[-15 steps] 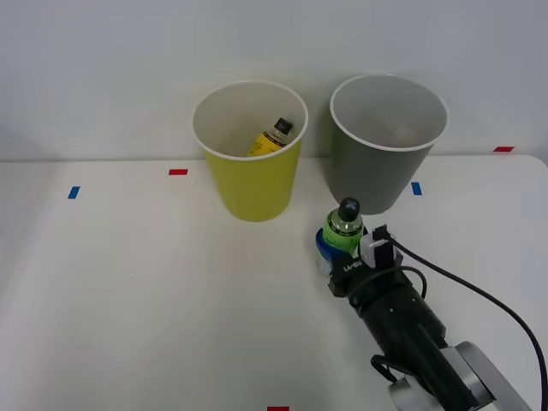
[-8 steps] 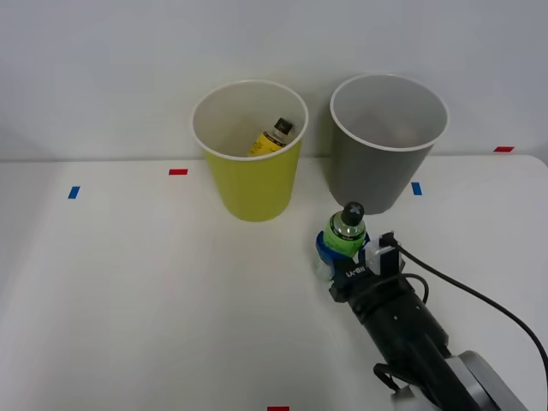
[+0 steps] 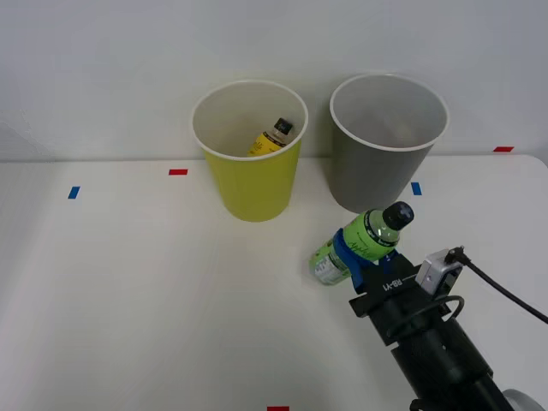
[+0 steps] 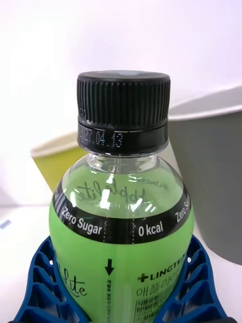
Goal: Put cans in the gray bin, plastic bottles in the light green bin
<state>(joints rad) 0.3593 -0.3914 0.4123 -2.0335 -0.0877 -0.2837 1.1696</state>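
My right gripper (image 3: pixel 358 253) is shut on a clear plastic bottle (image 3: pixel 363 241) with a bright green label and black cap. It holds the bottle tilted, cap toward the right, just above the table in front of the gray bin (image 3: pixel 387 144). In the right wrist view the bottle (image 4: pixel 122 217) stands between the blue ribbed fingers (image 4: pixel 38 282), with the gray bin (image 4: pixel 212 181) and the light green bin (image 4: pixel 53 161) behind it. The light green bin (image 3: pixel 250 150) stands left of the gray one and holds a yellow-labelled bottle (image 3: pixel 270 138).
Both bins stand at the table's far edge against a white wall. Small red tape marks (image 3: pixel 178 171) and blue tape marks (image 3: pixel 74 192) dot the white table (image 3: pixel 154 300). My arm's black wrist (image 3: pixel 428 338) and its cable come in from the lower right.
The gripper has lifted the green-labelled bottle off the table and tilted it from upright, cap swinging to the right. The wrist has shifted slightly right.
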